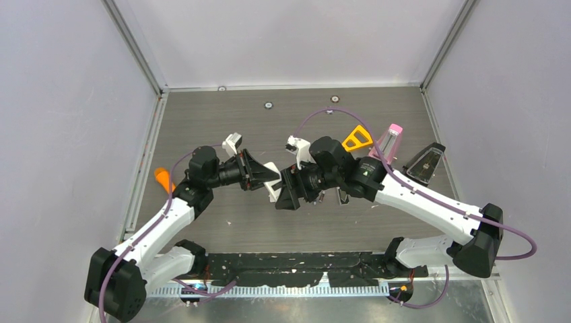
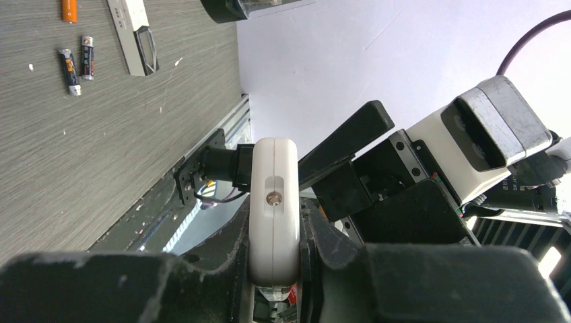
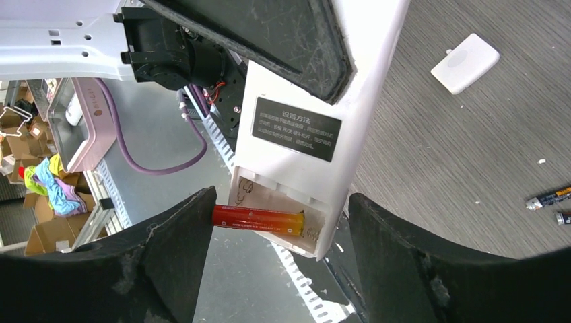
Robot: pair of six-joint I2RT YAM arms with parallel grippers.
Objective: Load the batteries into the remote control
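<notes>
Holding remote (image 2: 273, 202) clamped in left gripper (image 2: 275, 269); red battery (image 3: 258, 220) lies in its bay (image 3: 273, 194), one end overhanging. Right gripper (image 3: 279, 202) spread wide around it, gripping nothing. I worry a skewed push pops it out. Spares (image 3: 549, 198) on table (image 3: 471, 148).

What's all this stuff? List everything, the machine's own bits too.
white remote: 1, white, held aloft, battery bay open
orange-red battery: 1, orange-red, lying in that bay
orange battery: 1, orange, on the table
dark batteries: 2, grey-black, on the table
battery cover: 1, white, on the table
tool with metal loop: 1, white, on the table
orange cone-ended stick: 1, orange, table's left edge
triangular items: 3, orange, pink-topped, dark, far right
table: 1, grey wood-grain, under everything
left claw: 1, black, shut on the white remote
right claw: 1, black, open, beside the bay
</notes>
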